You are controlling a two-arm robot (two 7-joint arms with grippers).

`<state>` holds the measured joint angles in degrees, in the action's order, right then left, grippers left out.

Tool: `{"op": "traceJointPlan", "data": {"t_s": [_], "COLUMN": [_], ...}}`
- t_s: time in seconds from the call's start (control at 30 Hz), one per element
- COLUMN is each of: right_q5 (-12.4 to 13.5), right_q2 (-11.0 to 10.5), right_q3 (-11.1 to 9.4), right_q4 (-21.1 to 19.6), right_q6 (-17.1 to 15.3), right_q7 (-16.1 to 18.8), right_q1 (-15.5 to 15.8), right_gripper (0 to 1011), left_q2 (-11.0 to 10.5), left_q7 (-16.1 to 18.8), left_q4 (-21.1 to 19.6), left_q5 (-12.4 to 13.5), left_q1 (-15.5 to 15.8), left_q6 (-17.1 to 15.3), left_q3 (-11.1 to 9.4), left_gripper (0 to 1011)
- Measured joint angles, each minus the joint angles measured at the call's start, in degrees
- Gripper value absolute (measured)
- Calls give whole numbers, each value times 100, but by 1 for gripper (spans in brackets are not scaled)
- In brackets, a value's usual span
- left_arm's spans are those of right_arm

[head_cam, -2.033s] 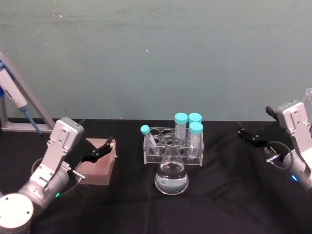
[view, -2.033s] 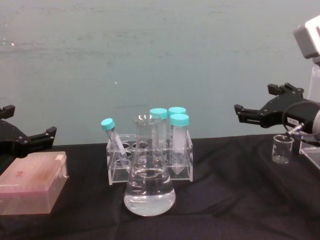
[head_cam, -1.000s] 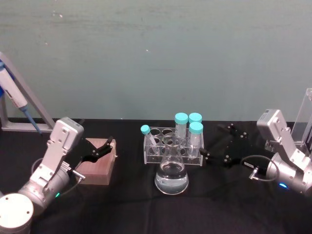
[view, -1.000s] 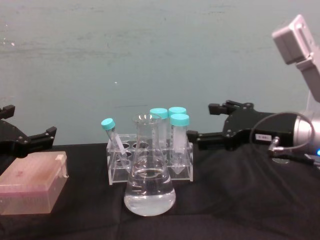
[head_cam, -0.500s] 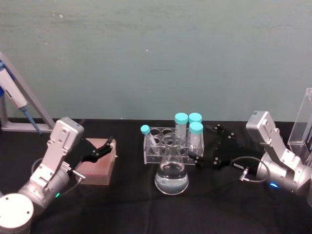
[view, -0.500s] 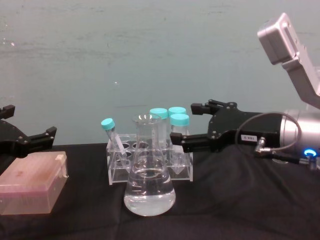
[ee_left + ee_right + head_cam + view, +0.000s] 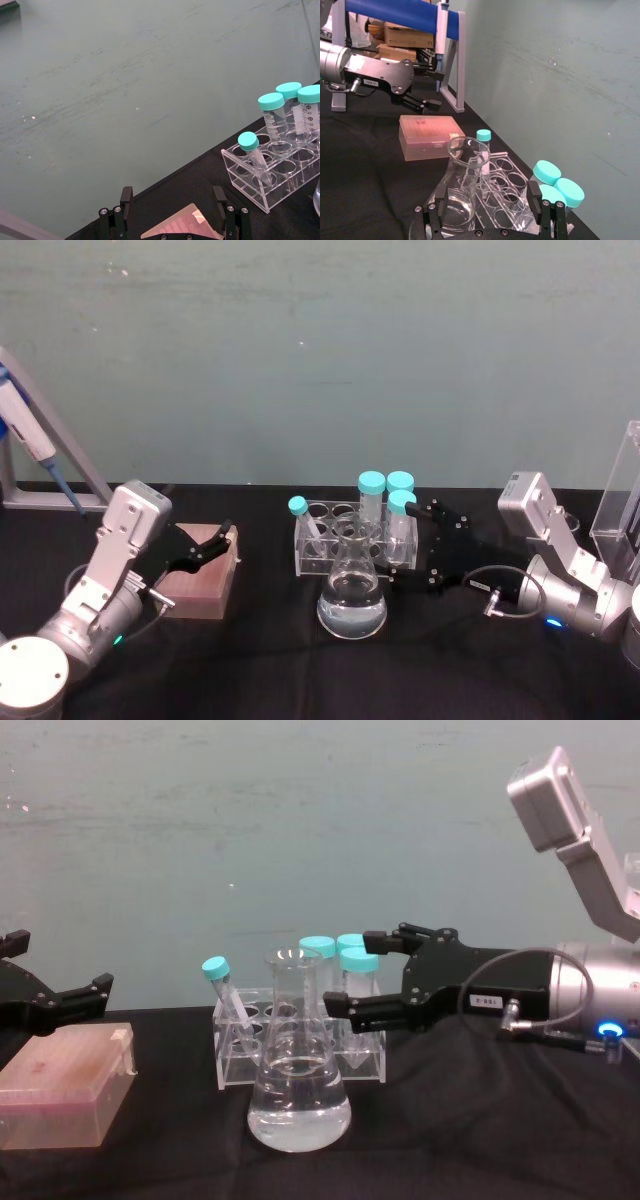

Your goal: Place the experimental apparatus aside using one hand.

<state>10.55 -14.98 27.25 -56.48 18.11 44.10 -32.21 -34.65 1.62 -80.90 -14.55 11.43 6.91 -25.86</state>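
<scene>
A conical glass flask (image 7: 351, 598) with clear liquid stands mid-table, just in front of a clear tube rack (image 7: 322, 546) holding teal-capped tubes (image 7: 386, 492). My right gripper (image 7: 405, 543) is open at the rack's right end, level with the flask's neck (image 7: 296, 988). One finger is by the caps and the other is close to the flask. I cannot tell whether it touches either. The right wrist view looks past that gripper (image 7: 485, 205) at the flask (image 7: 462, 185) and rack (image 7: 506, 196). A tall acrylic stand (image 7: 620, 490) is at the far right edge. My left gripper (image 7: 215, 540) hangs open over a pink box (image 7: 200, 585).
The pink tip box (image 7: 60, 1095) sits at the table's left. Behind it at far left leans a grey stand with a blue pipette (image 7: 30, 440). Black cloth (image 7: 300, 670) covers the table, with room in front of the flask. A green wall closes the back.
My right arm swung in from the table's right side to the rack and flask, staying open. The left arm, flask and rack have not moved.
</scene>
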Motion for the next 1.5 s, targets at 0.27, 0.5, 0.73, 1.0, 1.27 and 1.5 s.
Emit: {"op": "traceJointPlan", "data": {"t_s": [0.27, 0.5, 0.73, 1.0, 1.27, 1.5], "right_q5": [237, 436, 594, 760, 910, 1022], "right_q2": [84, 132, 132, 175, 254, 380], "right_q3": [108, 176, 251, 374, 474, 554], "right_q4": [277, 424, 453, 637, 901, 1268], "right_q6": [43, 35, 10, -34, -21, 102], "right_q7": [180, 308, 386, 496, 632, 848], "right_q1": [-154, -254, -291, -407, -571, -802], "right_gripper": [1000, 1000, 1002, 1002, 1000, 1000], "left_q2": [0, 0, 0, 0, 0, 0], "left_q7": [0, 0, 0, 0, 0, 0], "left_q4": [0, 0, 0, 0, 0, 0], "left_q5": [0, 0, 0, 0, 0, 0], "left_q1": [0, 0, 0, 0, 0, 0], "left_q6": [0, 0, 0, 0, 0, 0], "left_q3": [0, 0, 0, 0, 0, 0], "left_gripper": [1000, 1000, 1000, 1000, 1000, 1000]}}
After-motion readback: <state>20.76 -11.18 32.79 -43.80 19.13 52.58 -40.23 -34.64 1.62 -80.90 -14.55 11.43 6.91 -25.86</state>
